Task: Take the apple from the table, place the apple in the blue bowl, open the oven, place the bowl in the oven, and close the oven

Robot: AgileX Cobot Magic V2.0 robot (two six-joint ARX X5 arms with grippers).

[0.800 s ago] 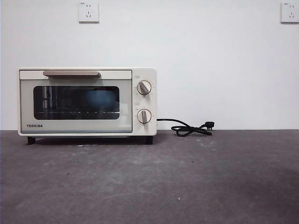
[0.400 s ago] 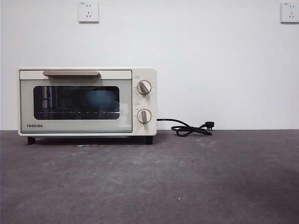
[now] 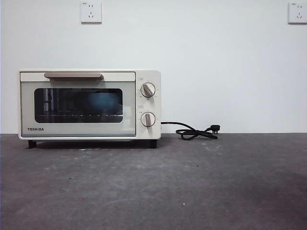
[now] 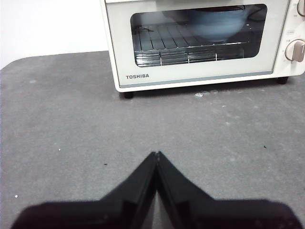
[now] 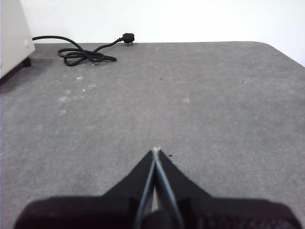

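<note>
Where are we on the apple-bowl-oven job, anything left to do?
It looks finished. The oven door is closed, and the blue bowl sits on the rack behind the glass. The apple isn't visible anywhere on the table; presumably it's in the bowl, but the glass hides that. Nothing is in hand: the left gripper and right gripper are both shut, empty, above bare table.

The left pincer (image 4: 156, 153) is matte black, with two flat wedge-shaped jaws tapering to a thin point. The right pincer (image 5: 156, 150) looks alike, with pale inner edges.
</note>
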